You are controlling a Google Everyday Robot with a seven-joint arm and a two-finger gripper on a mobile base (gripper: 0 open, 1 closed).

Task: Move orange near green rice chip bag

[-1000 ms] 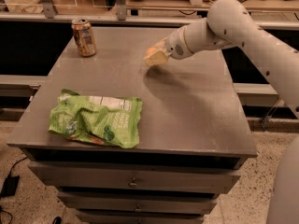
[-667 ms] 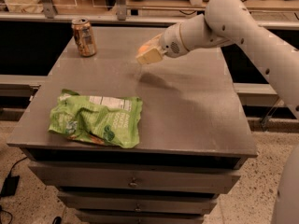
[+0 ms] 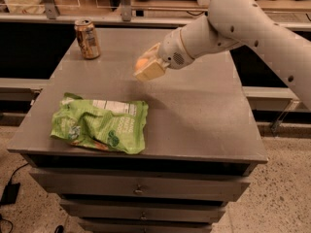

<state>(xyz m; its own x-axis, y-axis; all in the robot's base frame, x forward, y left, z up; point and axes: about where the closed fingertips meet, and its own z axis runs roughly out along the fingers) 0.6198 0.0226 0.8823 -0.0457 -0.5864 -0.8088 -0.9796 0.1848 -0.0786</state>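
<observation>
Orange (image 3: 141, 62): small round fruit, gripped in the claw and lifted clear of the bench, over the middle-back part of its top.
Claw (image 3: 147, 68): clenched around the orange, cream fingers pointing left and downward, hanging in the air to the right of the can.
Chip bag (image 3: 99, 125): crumpled, light green with a white label panel, lying flat near the front left corner, well apart from the orange.
Can (image 3: 87, 38): brown-gold, upright at the back left corner.
Bench (image 3: 204, 110): grey top, drawers below.
Arm (image 3: 243, 23): white, reaching in from the right.
</observation>
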